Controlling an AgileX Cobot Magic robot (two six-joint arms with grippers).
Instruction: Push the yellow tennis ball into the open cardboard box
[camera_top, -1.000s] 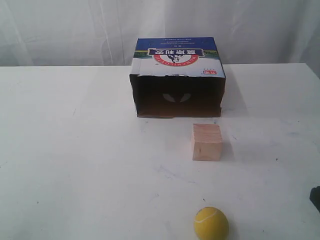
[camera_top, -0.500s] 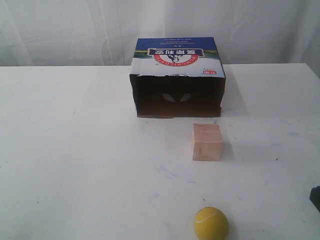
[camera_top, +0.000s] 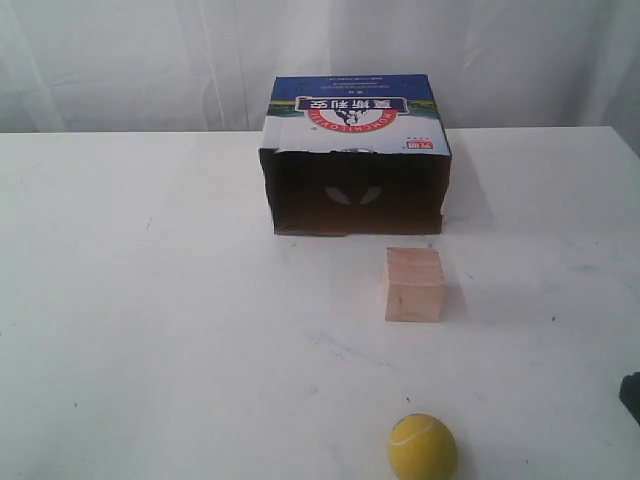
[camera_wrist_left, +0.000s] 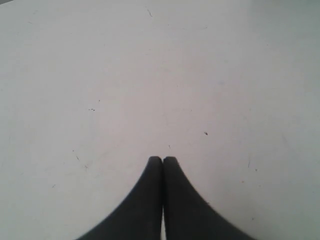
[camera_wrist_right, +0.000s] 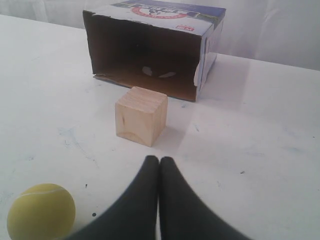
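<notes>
The yellow tennis ball rests on the white table near its front edge; it also shows in the right wrist view. The open cardboard box lies on its side at the back, its brown inside facing the front. My right gripper is shut with nothing between its fingers, hovering beside the ball and short of the wooden cube; only a dark sliver of it shows at the exterior view's right edge. My left gripper is shut over bare table and does not show in the exterior view.
A pale wooden cube stands on the table between the ball and the box mouth, also seen in the right wrist view. A white curtain hangs behind the table.
</notes>
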